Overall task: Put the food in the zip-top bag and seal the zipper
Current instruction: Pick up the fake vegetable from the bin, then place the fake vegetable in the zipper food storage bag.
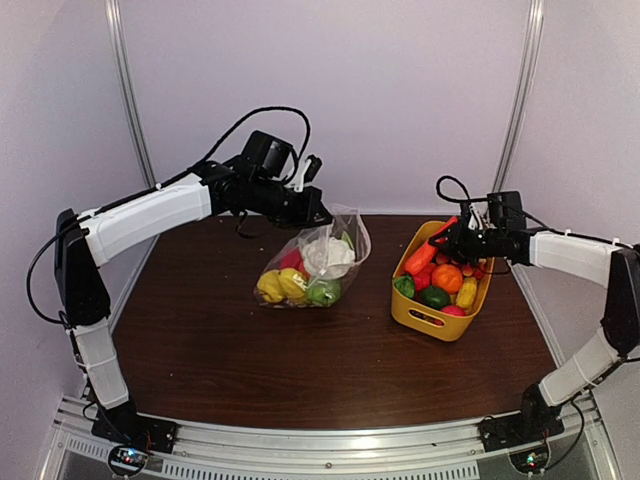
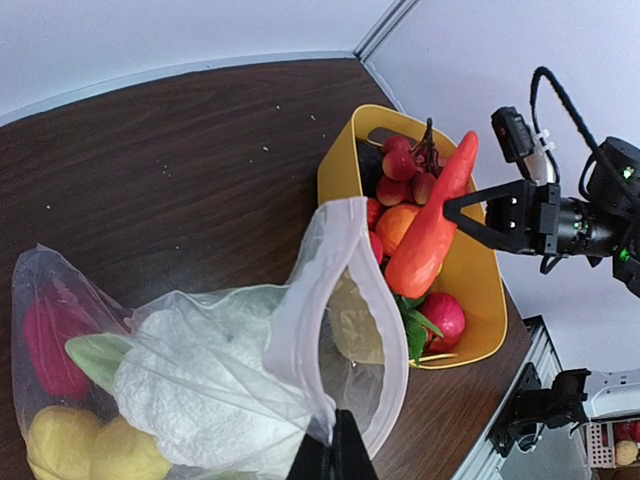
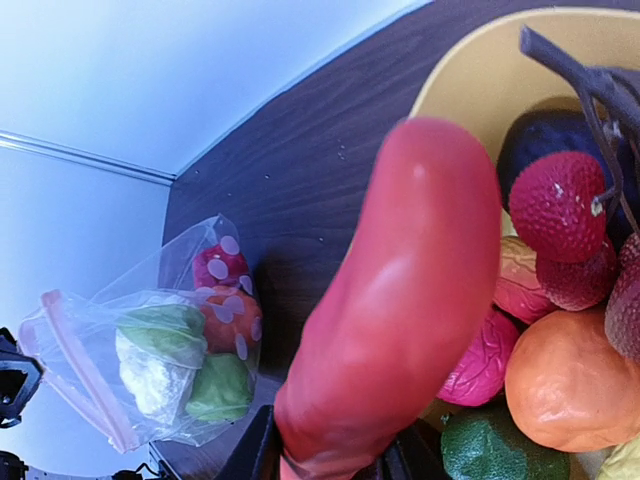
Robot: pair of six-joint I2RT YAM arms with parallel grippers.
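Right at the lens, the orange carrot [image 3: 400,300] sits clamped in our right pincer [image 3: 330,455], jaws narrowed onto its body, long axis running crosswise to the fingers above the yellow basket [image 3: 470,70]. Off to that pincer's left, well apart, stands the zip-top bag [image 3: 150,350], its rim pinched tight and held up by our left pincer [image 2: 335,455]. We reckon the right arm carries leftward, tip-first into that mouth.

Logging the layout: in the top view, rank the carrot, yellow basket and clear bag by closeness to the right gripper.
1. The carrot, held in the right gripper.
2. The yellow basket, just below it.
3. The clear bag, leftward at mid-table.
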